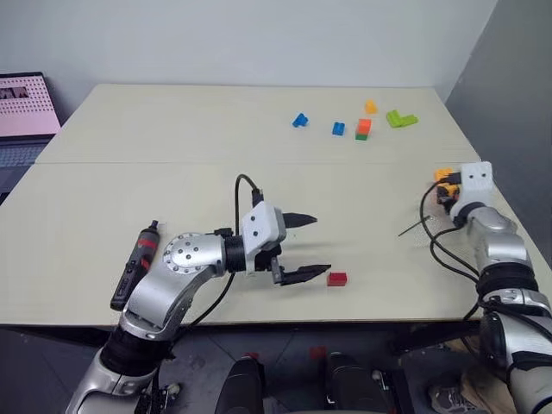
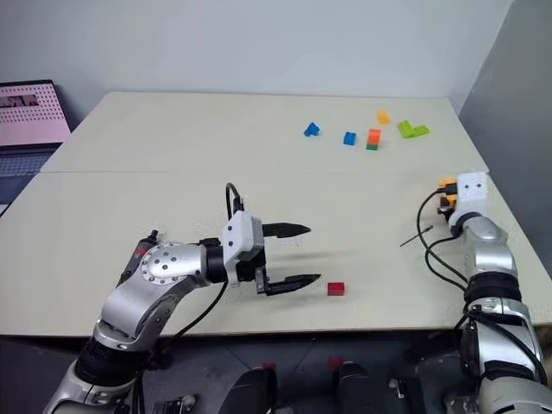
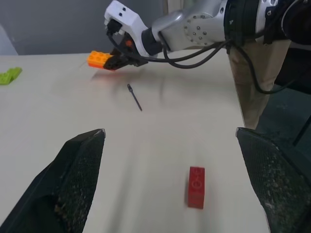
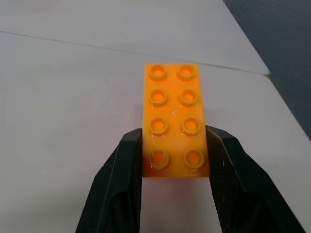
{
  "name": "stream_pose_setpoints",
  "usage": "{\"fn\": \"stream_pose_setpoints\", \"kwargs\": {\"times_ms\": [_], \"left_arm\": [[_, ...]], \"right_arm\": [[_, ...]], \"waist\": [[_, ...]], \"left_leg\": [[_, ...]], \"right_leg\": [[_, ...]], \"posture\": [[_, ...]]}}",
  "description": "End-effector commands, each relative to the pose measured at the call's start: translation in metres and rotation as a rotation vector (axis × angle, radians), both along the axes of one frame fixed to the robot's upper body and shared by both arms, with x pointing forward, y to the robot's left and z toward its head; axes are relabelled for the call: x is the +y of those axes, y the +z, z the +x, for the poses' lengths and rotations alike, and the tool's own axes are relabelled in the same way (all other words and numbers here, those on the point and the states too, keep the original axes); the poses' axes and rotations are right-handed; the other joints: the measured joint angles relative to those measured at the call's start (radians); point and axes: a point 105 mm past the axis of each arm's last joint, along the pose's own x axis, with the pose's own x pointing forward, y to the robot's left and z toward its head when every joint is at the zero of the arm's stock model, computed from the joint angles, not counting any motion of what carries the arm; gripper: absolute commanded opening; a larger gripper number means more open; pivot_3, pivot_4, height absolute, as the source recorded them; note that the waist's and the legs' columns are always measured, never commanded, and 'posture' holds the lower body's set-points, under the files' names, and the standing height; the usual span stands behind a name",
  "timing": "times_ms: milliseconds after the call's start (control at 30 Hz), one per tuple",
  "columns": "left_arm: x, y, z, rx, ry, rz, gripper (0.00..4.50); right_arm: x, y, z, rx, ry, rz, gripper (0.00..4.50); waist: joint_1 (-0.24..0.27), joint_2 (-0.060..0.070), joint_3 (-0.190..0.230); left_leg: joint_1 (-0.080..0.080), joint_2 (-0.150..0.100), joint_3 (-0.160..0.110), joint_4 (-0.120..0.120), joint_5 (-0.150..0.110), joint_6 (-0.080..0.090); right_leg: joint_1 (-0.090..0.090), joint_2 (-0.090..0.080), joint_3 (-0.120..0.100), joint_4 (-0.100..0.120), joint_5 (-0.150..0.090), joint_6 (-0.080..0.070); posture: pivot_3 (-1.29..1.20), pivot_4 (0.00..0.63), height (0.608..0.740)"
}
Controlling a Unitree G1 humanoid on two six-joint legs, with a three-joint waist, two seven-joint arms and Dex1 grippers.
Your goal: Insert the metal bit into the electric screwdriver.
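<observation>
the metal bit [image 1: 415, 228] lies aslant near the worktop's right edge, just beside the right claw [image 4: 173, 150], which clamps an orange brick [image 4: 175, 119]; the left claw [image 1: 304, 247] gapes empty, well apart.

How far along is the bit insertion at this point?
Nothing of the insertion looks done. The metal bit lies loose on the table, and the electric screwdriver lies at the near left edge, ungripped. In hand: the right gripper is shut on the orange brick; the left gripper hangs open near the red brick. Left: pick up both and insert.
</observation>
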Motion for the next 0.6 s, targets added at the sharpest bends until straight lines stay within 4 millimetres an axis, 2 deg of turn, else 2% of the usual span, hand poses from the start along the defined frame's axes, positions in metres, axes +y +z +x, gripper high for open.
{"fn": "stream_pose_setpoints", "kwargs": {"times_ms": [33, 200, 300, 333, 600], "left_arm": [[-0.009, 0.007, -0.002, -0.026, -0.033, -0.011, 4.50], [-0.012, 0.008, -0.001, -0.031, -0.046, -0.012, 4.50], [-0.012, 0.008, -0.001, -0.032, -0.049, -0.010, 4.50], [-0.013, 0.008, -0.001, -0.033, -0.050, -0.009, 4.50], [-0.007, 0.007, 0.002, -0.037, -0.031, 0.003, 4.50]], "right_arm": [[-0.019, 0.010, -0.006, -0.029, -0.094, 0.009, 1.46], [-0.031, -0.001, -0.013, 0.006, -0.162, 0.084, 1.46], [-0.036, -0.002, -0.016, -0.011, -0.194, 0.141, 1.46], [-0.037, -0.001, -0.016, -0.018, -0.196, 0.156, 2.16], [-0.033, 0.020, -0.020, -0.106, -0.134, 0.201, 4.15]], "waist": [[-0.004, 0.000, 0.000], [-0.012, 0.000, 0.000], [-0.012, 0.000, 0.000], [-0.012, 0.000, 0.000], [-0.012, 0.000, 0.000]], "left_leg": [[0.000, 0.000, 0.000, 0.000, 0.000, 0.000], [0.001, 0.000, 0.001, 0.000, 0.000, 0.000], [0.001, 0.000, 0.001, 0.000, 0.000, 0.000], [0.001, 0.000, 0.001, 0.000, 0.000, 0.000], [0.000, 0.000, 0.002, 0.000, 0.000, 0.000]], "right_leg": [[0.000, 0.000, 0.000, 0.000, 0.000, 0.000], [0.000, 0.000, 0.001, 0.000, 0.000, 0.000], [0.000, 0.000, 0.001, 0.000, 0.000, 0.000], [0.000, 0.000, 0.002, 0.000, 0.000, 0.000], [0.000, 0.000, 0.002, 0.000, 0.000, 0.001]], "posture": [[0.00, 0.150, 0.740], [0.00, 0.150, 0.740], [0.00, 0.150, 0.740], [0.00, 0.150, 0.740], [0.00, 0.150, 0.740]]}}
